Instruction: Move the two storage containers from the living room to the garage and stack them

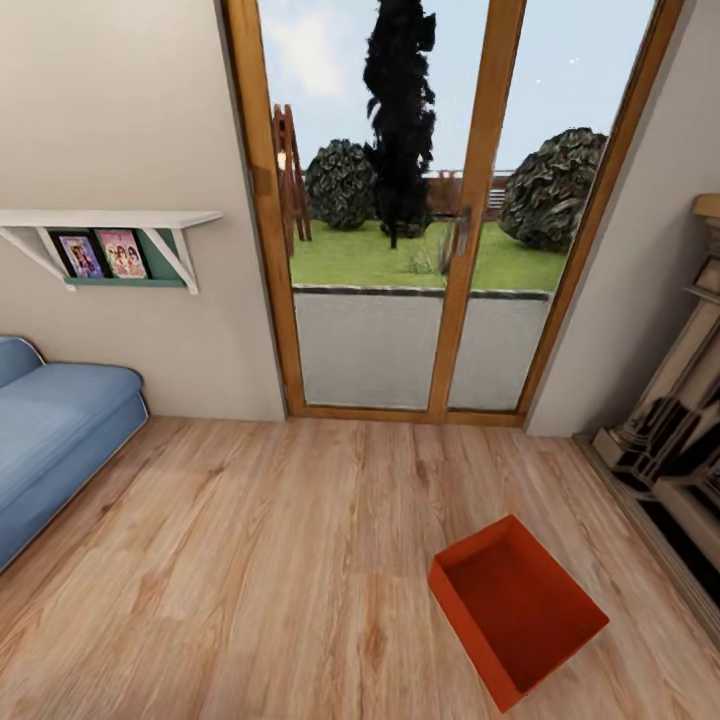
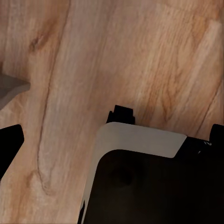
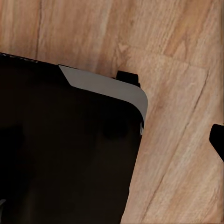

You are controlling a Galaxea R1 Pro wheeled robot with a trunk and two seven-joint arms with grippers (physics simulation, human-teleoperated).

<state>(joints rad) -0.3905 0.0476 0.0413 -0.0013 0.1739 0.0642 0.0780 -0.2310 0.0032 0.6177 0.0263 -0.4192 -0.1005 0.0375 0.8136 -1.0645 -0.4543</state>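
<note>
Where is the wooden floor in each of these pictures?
Head view: the wooden floor covers the lower half, under the red box and the blue sofa.
Left wrist view: the wooden floor lies behind the robot's black body, which has a pale edge.
Right wrist view: the wooden floor lies behind that same black body.
Shared landmark: the light planks' wavy grain.

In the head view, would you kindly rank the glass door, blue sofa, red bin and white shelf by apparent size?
1. Glass door, largest.
2. Blue sofa, partly cut off by the frame.
3. Red bin, though nearness to the camera enlarges it.
4. White shelf, smallest.
</note>
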